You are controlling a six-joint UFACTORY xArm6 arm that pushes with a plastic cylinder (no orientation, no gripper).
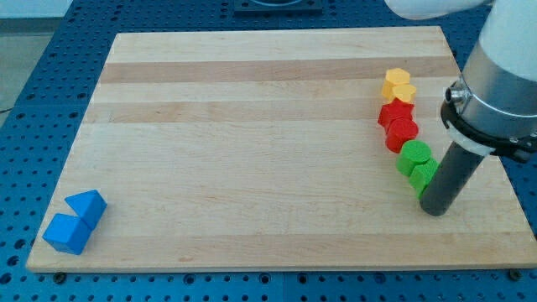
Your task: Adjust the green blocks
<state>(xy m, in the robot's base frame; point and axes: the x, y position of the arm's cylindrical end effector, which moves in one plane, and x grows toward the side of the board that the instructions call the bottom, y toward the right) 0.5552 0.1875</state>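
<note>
Two green blocks (416, 163) sit touching each other near the view's right edge of the wooden board (252, 151); their shapes are hard to make out. My tip (435, 210) rests on the board just below and to the right of the lower green block (424, 176), touching or almost touching it. The rod partly hides that block's right side.
Two red blocks (398, 122) lie just above the green ones, and two yellow blocks (398, 85) above those, forming one column. Two blue blocks (75, 221) sit at the board's bottom left corner. The board's right edge is close to my tip.
</note>
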